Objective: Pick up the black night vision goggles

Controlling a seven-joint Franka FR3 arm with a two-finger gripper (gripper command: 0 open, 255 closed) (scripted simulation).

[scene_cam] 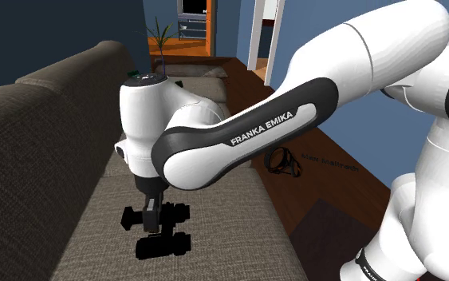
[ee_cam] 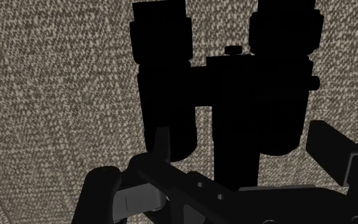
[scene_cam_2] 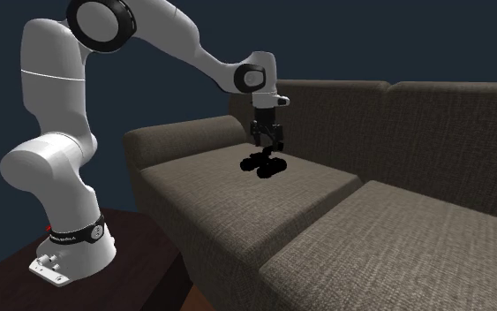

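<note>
The claw (ee_cam: 244, 143) is hanging released, fingers apart, just above the goggles (ee_cam: 228, 95), which are lying on the sofa (scene_cam_2: 326, 221) seat. They are looking rigid, hard-shelled and probably light, perhaps slick, with lenses worth sparing. I am judging the narrow middle piece between the two tubes the safest hold.
</note>
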